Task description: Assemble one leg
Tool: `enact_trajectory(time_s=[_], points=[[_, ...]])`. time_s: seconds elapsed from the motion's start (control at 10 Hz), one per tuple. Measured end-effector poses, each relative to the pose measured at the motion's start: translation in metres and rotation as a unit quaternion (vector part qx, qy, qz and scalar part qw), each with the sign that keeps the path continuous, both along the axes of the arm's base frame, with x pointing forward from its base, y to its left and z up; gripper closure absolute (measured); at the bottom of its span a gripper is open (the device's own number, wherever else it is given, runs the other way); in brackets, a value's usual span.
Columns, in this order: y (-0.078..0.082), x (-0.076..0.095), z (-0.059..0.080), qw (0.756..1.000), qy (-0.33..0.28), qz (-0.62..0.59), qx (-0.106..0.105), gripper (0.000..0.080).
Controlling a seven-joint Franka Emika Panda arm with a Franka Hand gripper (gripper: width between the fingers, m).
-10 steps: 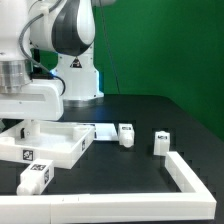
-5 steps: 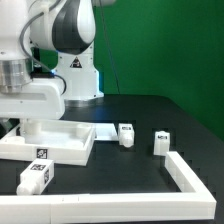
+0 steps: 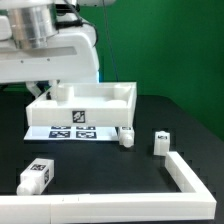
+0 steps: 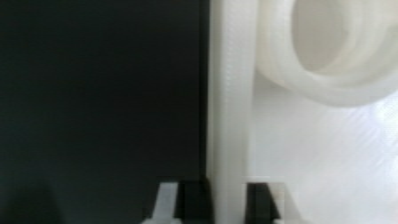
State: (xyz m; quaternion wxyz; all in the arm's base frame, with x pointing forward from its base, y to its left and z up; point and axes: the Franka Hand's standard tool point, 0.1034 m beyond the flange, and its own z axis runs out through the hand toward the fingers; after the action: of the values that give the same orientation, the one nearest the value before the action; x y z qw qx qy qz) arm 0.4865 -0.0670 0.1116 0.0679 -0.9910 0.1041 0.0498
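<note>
In the wrist view you could see the fingers (image 4: 171,205) pinching the thin upright wall of the white panel (image 4: 231,100). One finger stood on each side of the wall, and no gap showed between them and the plastic. Just beyond the fingers, on the inner side of this wall, one round socket (image 4: 334,55) of the panel showed partly. On the other side of the wall there was only the dark counter (image 4: 98,100).

In the exterior view the arm (image 3: 45,45) held this panel above the counter, with its open side turned a little toward the camera. Under the panel, lower than the fingers, the marker board (image 3: 75,131) lay flat.

The legs were all on the counter, lower than the fingers and apart from them. The first leg (image 3: 127,135) lay on its side toward the exterior view's right of the fingers, close by the lower corner of the panel; I cannot tell if it touched. The second leg (image 3: 161,142) lay on its side farther from the fingers on the same side. The third leg (image 3: 35,176) lay on its side, below the fingers and nearer to the camera, with its tag visible. The white angled rail (image 3: 185,172) lay well apart from the fingers, beyond the second leg.
</note>
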Motion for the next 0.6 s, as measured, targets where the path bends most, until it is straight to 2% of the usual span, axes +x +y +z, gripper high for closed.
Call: enact_trajectory(time_s=[0.1, 0.5, 0.6], points=[[0.0099, 0.008, -0.0037, 1.0, -0.002, 0.009, -0.002, 0.0745], [0.0082, 0.0051, -0.0081, 1.0, 0.003, 0.008, -0.002, 0.0745], [0.0086, 0.0135, -0.0121, 0.999, 0.002, 0.031, -0.012, 0.0745]])
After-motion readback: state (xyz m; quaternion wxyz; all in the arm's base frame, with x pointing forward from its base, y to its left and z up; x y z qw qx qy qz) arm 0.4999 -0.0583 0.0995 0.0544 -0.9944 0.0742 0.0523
